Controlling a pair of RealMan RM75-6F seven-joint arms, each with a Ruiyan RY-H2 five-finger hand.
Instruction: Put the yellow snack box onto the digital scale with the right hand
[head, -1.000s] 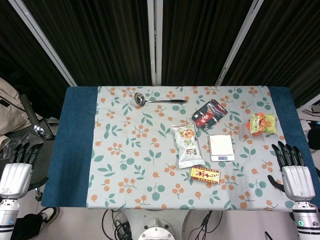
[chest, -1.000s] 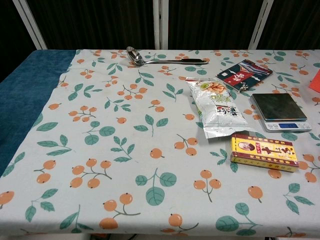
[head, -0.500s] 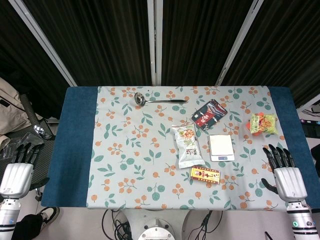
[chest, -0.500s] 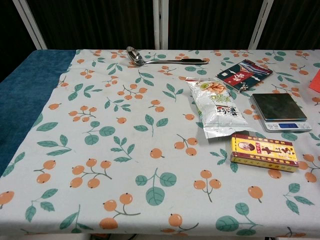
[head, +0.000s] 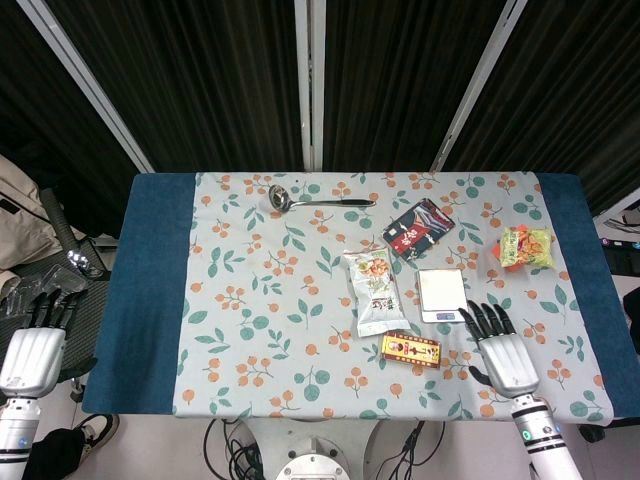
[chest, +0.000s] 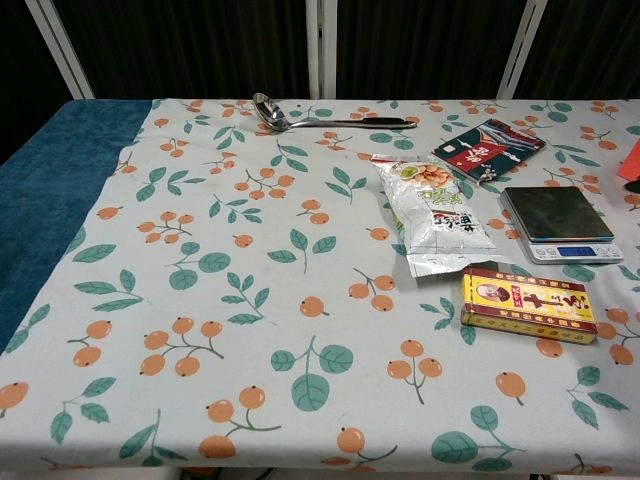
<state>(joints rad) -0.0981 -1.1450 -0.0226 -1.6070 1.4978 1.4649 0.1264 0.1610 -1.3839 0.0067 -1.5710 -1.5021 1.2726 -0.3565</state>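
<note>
Fingers (head: 487, 318) of my right hand (head: 503, 352) are spread and hold nothing, just right of the yellow snack box (head: 410, 350). My left hand (head: 34, 345) also hangs open, off the table. Behind the box stands the digital scale (head: 442, 294).

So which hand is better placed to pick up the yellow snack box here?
The right hand: it hovers open just right of the yellow snack box, near the digital scale. The left hand sits off the table's far left edge.

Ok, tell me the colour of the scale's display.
The digital scale has a blue-lit display on its front edge, clearest in the chest view.
</note>
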